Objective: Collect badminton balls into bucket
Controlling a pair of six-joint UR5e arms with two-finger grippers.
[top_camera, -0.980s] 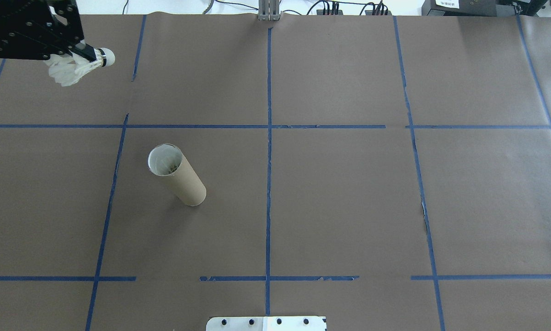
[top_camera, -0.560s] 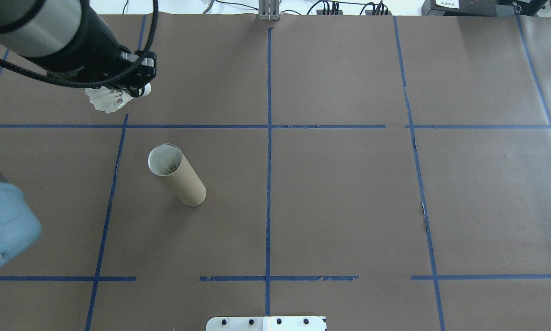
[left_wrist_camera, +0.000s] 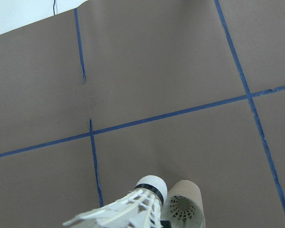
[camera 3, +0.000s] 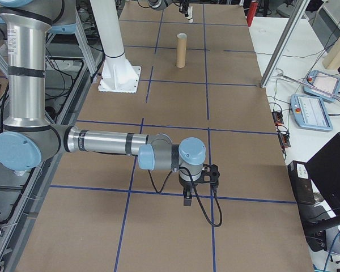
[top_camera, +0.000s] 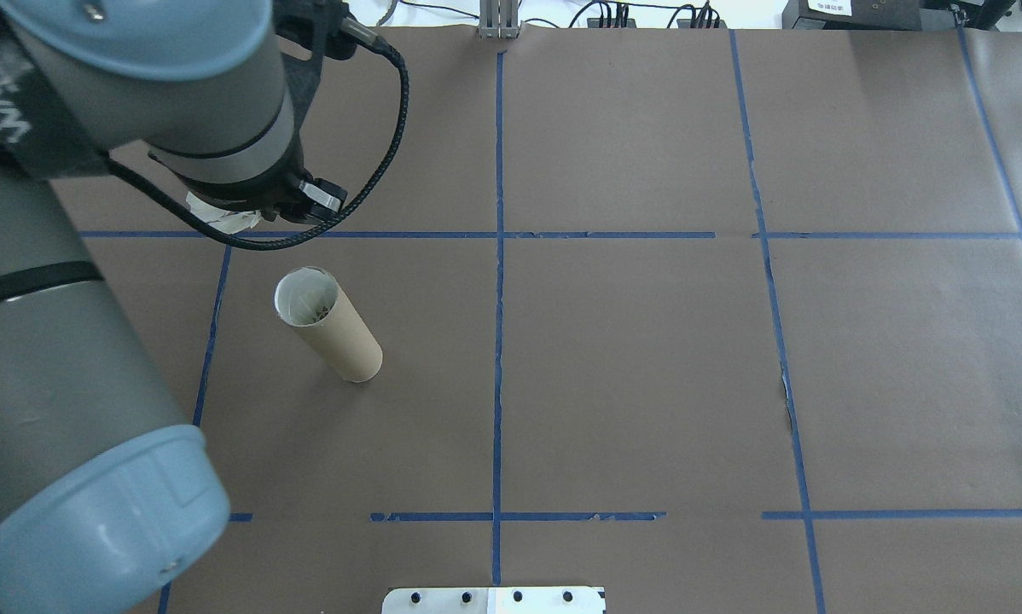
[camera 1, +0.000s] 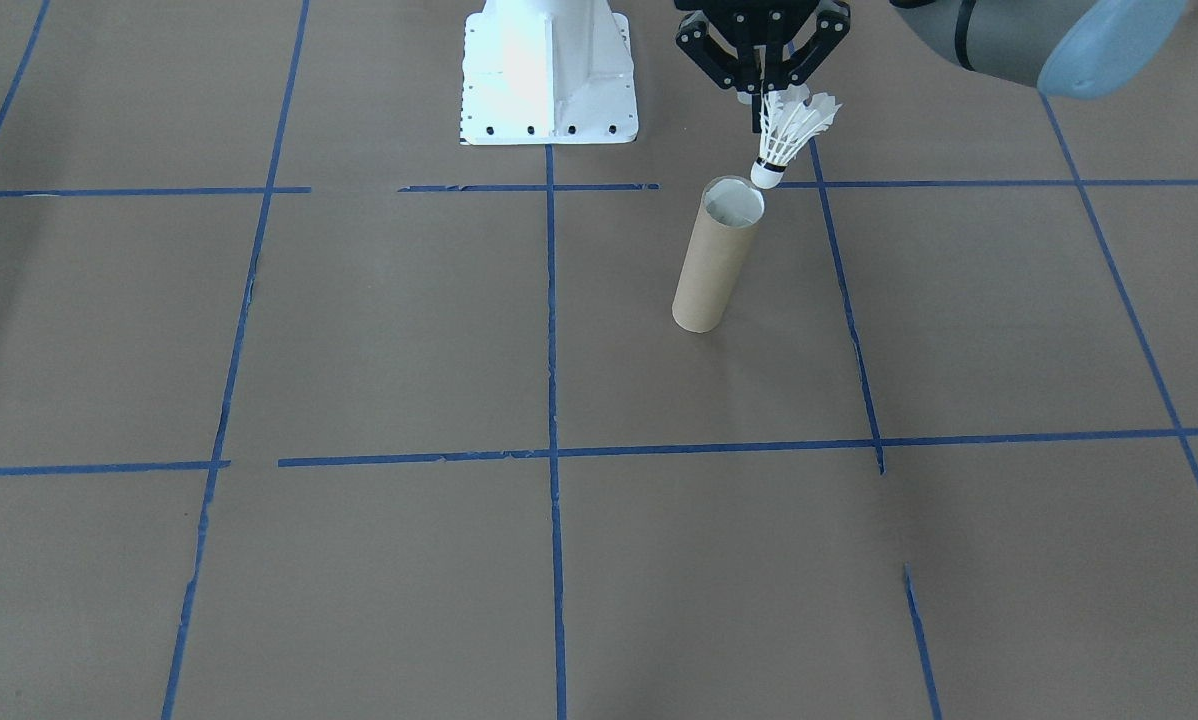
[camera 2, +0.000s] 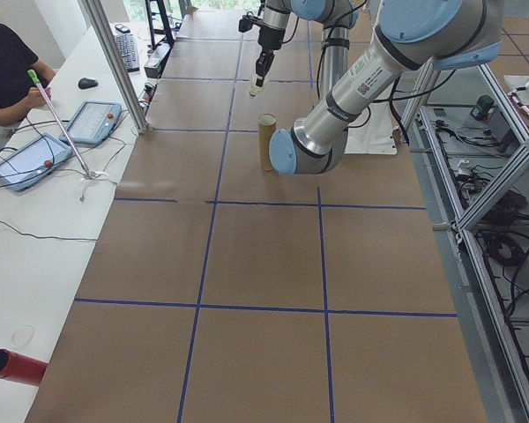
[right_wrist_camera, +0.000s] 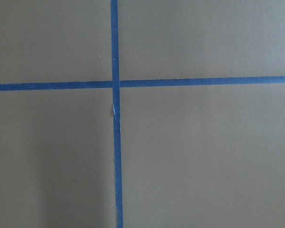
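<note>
Between left jaws, shuttlecock (camera 1: 792, 133), cork down.

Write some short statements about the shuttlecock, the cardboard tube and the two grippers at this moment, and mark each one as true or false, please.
1. The left gripper holds the shuttlecock by its feathers, cork tip pointing down. True.
2. The shuttlecock is already inside the cardboard tube. False: it hangs in the air near the tube's open top, still outside.
3. The tube lies on its side on the table. False: it stands upright with the opening on top.
4. The left wrist view shows something already inside the tube. True: a round shape, like another shuttlecock, sits in the tube mouth.
5. The right gripper carries a second shuttlecock. False: nothing shows at it, and it is far from the tube, over a cross of blue tape.
</note>
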